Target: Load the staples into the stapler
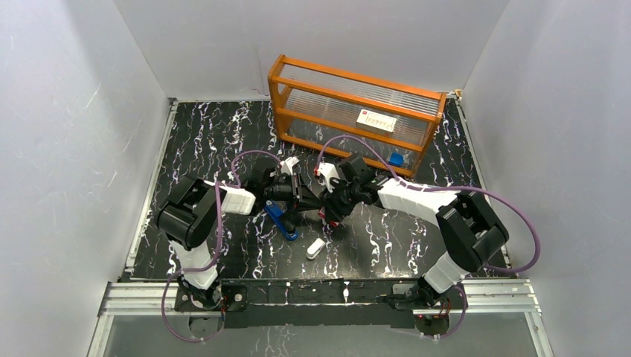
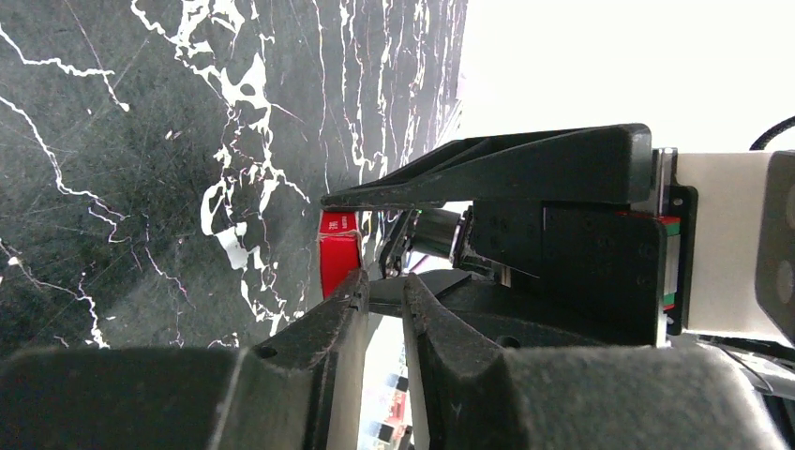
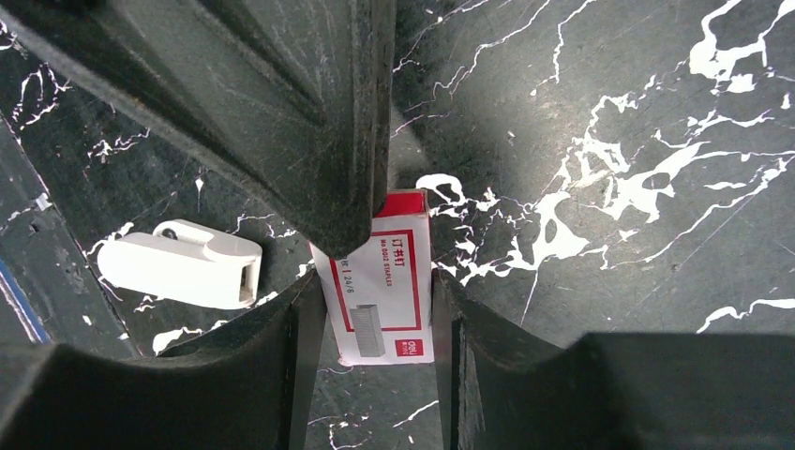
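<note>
Top of staples box point(image 3: 384, 291) behind fingers point(image 3: 281, 112)

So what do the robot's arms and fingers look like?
Both the left arm and the right arm have chunky black joints with white tubes between them. A purple cable loops along each one. The fingers are black, wedge-shaped plastic with flat inner faces. Their bases sit on a silver metal rail.

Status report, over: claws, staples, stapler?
Right claw shut on red-and-white cardboard staple box. Left claw nearly shut at its end, grip unclear. Slim blue stapler free on black marbled table.
</note>
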`<action>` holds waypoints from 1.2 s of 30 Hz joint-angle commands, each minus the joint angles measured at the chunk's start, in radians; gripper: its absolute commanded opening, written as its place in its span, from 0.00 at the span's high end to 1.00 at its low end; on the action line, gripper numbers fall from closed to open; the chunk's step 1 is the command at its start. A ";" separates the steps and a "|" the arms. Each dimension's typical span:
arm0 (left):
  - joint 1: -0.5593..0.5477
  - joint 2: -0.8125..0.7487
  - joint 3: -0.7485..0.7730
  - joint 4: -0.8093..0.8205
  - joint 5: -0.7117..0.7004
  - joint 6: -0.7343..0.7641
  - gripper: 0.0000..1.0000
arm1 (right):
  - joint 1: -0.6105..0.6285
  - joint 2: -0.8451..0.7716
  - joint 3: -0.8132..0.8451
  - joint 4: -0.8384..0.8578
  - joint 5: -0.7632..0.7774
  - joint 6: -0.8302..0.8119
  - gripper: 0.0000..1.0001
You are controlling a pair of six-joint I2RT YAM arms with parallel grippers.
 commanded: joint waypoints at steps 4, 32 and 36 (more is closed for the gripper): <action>-0.032 0.003 0.018 -0.028 0.006 0.024 0.82 | 0.013 0.013 0.046 0.058 -0.008 0.005 0.49; -0.039 0.094 0.078 -0.264 -0.096 0.193 0.85 | 0.087 0.059 0.002 0.029 0.192 -0.030 0.25; -0.039 0.099 0.085 -0.260 -0.093 0.190 0.87 | 0.106 0.064 -0.004 -0.006 0.218 -0.057 0.27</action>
